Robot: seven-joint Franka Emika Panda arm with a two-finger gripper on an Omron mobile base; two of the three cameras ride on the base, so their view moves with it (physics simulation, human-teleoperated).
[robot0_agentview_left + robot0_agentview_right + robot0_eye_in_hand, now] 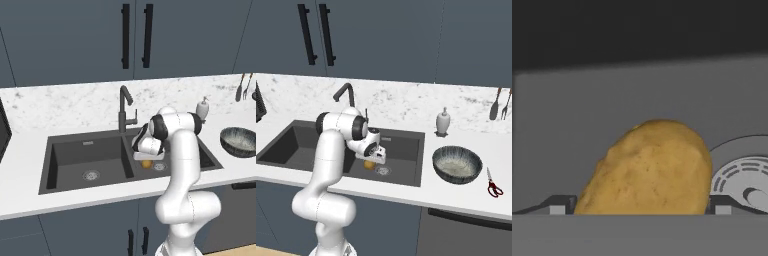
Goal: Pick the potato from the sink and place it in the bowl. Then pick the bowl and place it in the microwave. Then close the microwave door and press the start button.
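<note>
Potato (649, 170) low in the right basin of the sink (65, 165), drain at its 3 o'clock, flanked by the jaws of the gripper (146, 161), spread but not clearly pinching, ready for lifting toward the bowl (457, 164) on the tabletop (466, 200); no legible writing anywhere.

One potato (647, 167), one bowl (457, 164)

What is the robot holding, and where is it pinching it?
The potato sits between the jaws of the gripper, one at each side, but whether they grip it cannot be told.
</note>
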